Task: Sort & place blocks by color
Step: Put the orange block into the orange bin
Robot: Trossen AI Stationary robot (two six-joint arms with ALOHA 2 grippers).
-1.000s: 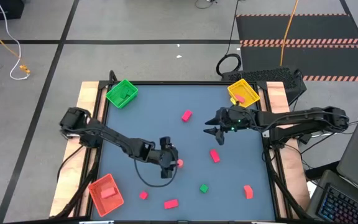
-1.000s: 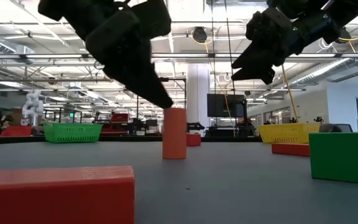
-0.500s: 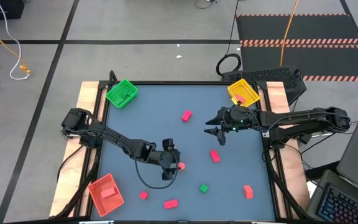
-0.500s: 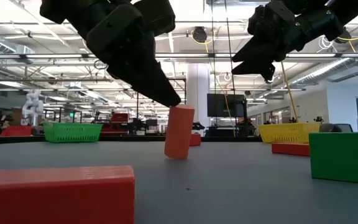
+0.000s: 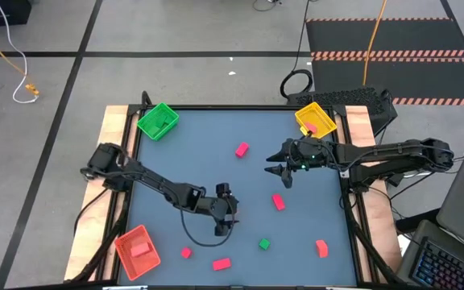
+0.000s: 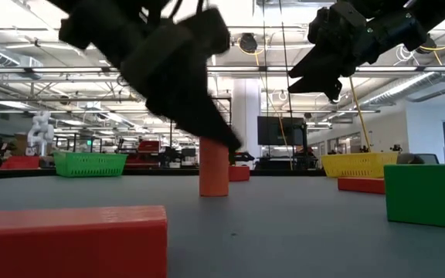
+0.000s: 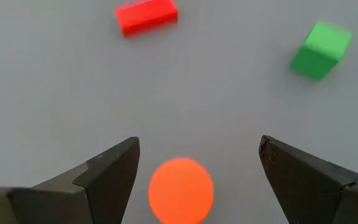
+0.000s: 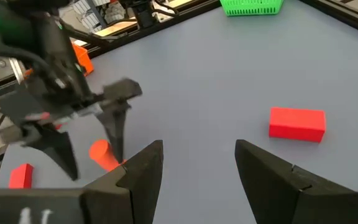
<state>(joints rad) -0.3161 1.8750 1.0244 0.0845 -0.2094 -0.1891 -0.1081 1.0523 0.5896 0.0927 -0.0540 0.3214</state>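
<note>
- High view: the left gripper [image 5: 226,216] hangs over the middle of the grey worktop [image 5: 192,153], hiding the round orange block. The right gripper [image 5: 278,175] hovers near the yellow tray [image 5: 316,119].
- Low view: the round orange block [image 6: 214,167] stands upright on the worktop, under the left gripper.
- Left wrist view: fingers [image 7: 107,171] spread wide either side of the orange block, apart from it; a green cube [image 7: 320,50] lies beyond.
- Right wrist view: its fingers [image 8: 261,167] stand partly apart, holding nothing, with a red bar [image 8: 297,123] just beyond them.

No readable text — none (anywhere) — visible.
</note>
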